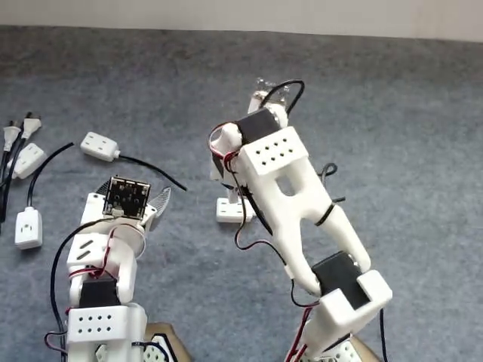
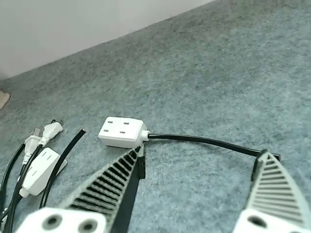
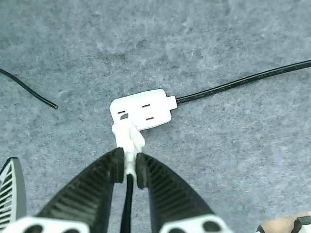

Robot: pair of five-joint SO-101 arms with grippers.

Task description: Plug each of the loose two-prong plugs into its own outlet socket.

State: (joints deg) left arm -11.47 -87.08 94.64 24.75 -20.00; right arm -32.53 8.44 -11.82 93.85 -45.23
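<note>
My right gripper point(image 3: 127, 158) is shut on a white two-prong plug point(image 3: 127, 137). The plug's front end meets the corner slots of a white outlet socket point(image 3: 143, 109); how deep the prongs sit is hidden. In the high view that socket point(image 1: 227, 211) peeks out from under the right arm. My left gripper point(image 2: 201, 153) is open, with nothing between its fingers, just short of another white socket point(image 2: 122, 131) on a black cord point(image 2: 204, 141). Two loose plugs point(image 2: 50, 130) lie at the far left beside a third socket point(image 2: 40, 166).
Grey carpet covers the table. A further socket point(image 1: 29, 228) lies at the left edge near the left arm. Black cords point(image 1: 9, 177) run along the left edge. The right arm's body point(image 1: 287, 188) spans the middle. Open carpet lies far right.
</note>
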